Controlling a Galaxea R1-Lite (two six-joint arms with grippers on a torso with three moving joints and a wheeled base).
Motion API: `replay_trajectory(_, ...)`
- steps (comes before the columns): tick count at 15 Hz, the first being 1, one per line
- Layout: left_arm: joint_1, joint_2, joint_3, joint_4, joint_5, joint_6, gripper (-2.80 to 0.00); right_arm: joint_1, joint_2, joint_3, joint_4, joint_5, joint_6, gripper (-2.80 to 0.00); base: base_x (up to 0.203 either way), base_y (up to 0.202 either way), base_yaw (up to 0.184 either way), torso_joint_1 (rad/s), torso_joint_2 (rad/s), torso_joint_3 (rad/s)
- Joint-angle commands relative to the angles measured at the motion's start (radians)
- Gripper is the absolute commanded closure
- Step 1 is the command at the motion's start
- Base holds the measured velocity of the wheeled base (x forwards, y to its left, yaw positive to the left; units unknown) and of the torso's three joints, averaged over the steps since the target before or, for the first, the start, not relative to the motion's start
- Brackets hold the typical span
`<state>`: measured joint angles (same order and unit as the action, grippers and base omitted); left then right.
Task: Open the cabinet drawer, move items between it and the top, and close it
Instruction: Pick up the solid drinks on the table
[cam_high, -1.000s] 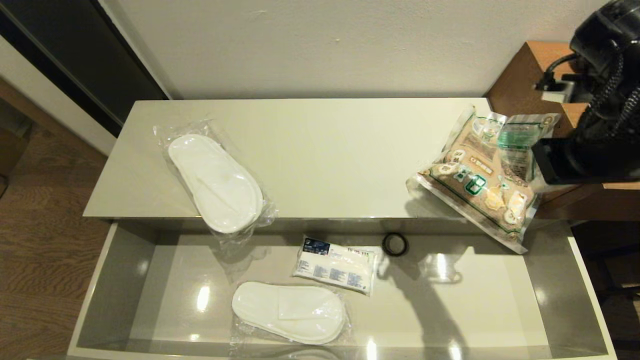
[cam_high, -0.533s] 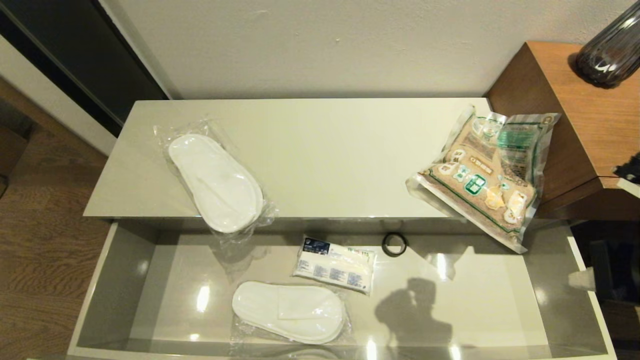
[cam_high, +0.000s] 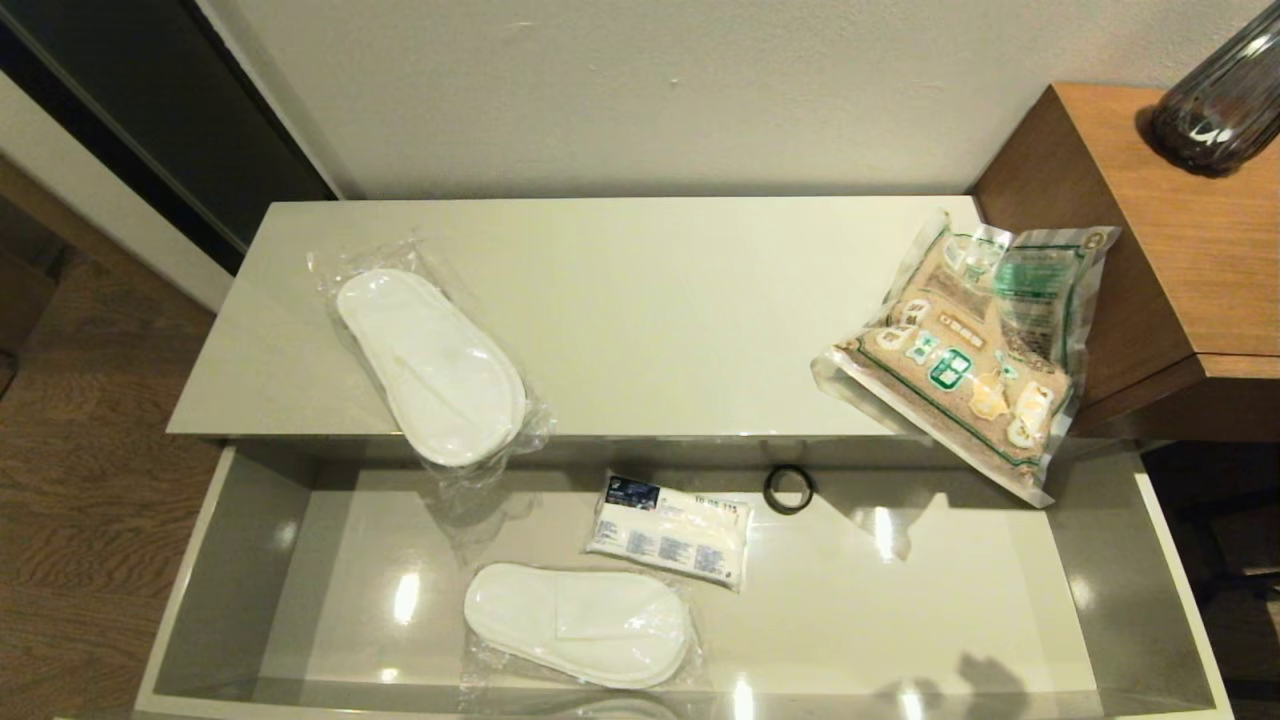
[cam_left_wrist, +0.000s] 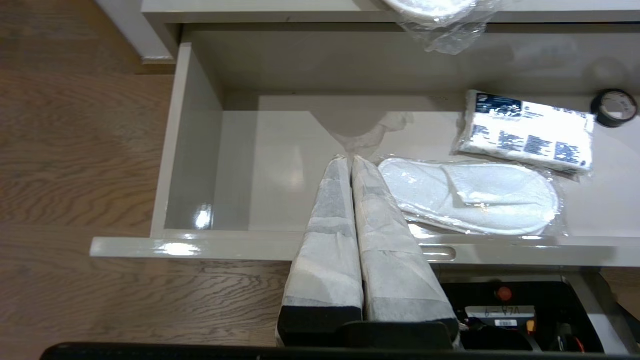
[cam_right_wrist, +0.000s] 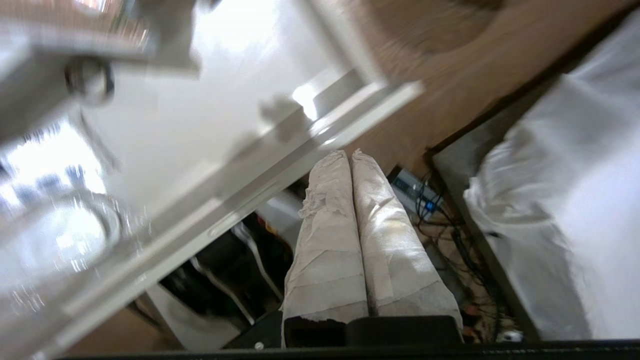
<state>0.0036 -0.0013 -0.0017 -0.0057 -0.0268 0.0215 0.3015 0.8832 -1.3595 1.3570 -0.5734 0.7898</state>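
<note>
The cabinet drawer (cam_high: 185, 610) stands pulled fully open, grey lining showing. One sealed slipper pair (cam_high: 430, 365) lies on the top (cam_high: 650, 300), its toe end overhanging the front edge. A second slipper pair (cam_high: 578, 624) lies in the drawer. The grain bag (cam_high: 975, 350) rests on the top's right end, overhanging toward the drawer. Neither gripper shows in the head view. My left gripper (cam_left_wrist: 348, 159) is shut and empty, hovering over the drawer's front rim (cam_left_wrist: 200, 247) beside the drawer slipper pair (cam_left_wrist: 470, 196). My right gripper (cam_right_wrist: 348, 154) is shut and empty, outside the drawer's front corner (cam_right_wrist: 395, 95).
A small white packet with blue print (cam_high: 670, 528) and a black ring (cam_high: 789, 489) lie in the drawer near the back. The brown wood cube (cam_high: 1150, 250) with a dark ribbed vase (cam_high: 1215, 110) stands against the cabinet's right end. Wood floor lies to the left.
The right arm has left the grain bag on the top and swung up out of the head view; its shadow slid to the drawer's front. The bag stays put.
</note>
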Motion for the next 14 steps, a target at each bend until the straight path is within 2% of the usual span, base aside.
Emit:
replay_trajectory(1,-0.001,0.001,0.0,0.0,0.001,0.0,0.0,-0.145,-0.138,-0.133,0.121,0.043,-0.046,0.0,0.0,0.0,0.0,0.0,0.0,0.0)
replay_trajectory(3,0.001,0.001,0.0,0.0,0.001,0.0,0.0,-0.277,-0.316,-0.13,0.146,0.176,-0.221,0.0,0.0,0.0,0.0,0.0,0.0,0.0)
replay_trajectory(4,0.001,0.001,0.0,0.0,0.0,0.0,0.0,-0.321,-0.423,-0.076,0.151,0.221,-0.328,0.0,0.0,0.0,0.0,0.0,0.0,0.0)
replay_trajectory(6,-0.001,0.001,0.0,-0.002,0.0,0.004,0.0,-0.352,-0.565,0.126,0.103,0.217,-0.486,0.0,0.0,0.0,0.0,0.0,0.0,0.0)
replay_trajectory(7,0.001,0.001,0.0,0.0,0.0,0.0,0.0,-0.331,-0.617,0.195,0.066,0.198,-0.548,0.0,0.0,0.0,0.0,0.0,0.0,0.0)
replay_trajectory(9,0.001,0.001,0.0,0.0,-0.001,0.0,0.0,-0.291,-0.677,0.225,-0.065,0.176,-0.672,0.0,0.0,0.0,0.0,0.0,0.0,0.0)
replay_trajectory(12,0.001,0.001,0.0,0.0,0.001,0.0,0.0,-0.289,-0.806,0.371,-0.133,0.229,-0.78,0.0,0.0,0.0,0.0,0.0,0.0,0.0)
replay_trajectory(14,0.001,0.001,0.0,0.0,0.0,0.0,0.0,-0.29,-0.884,0.52,-0.206,0.283,-0.81,0.0,0.0,0.0,0.0,0.0,0.0,0.0)
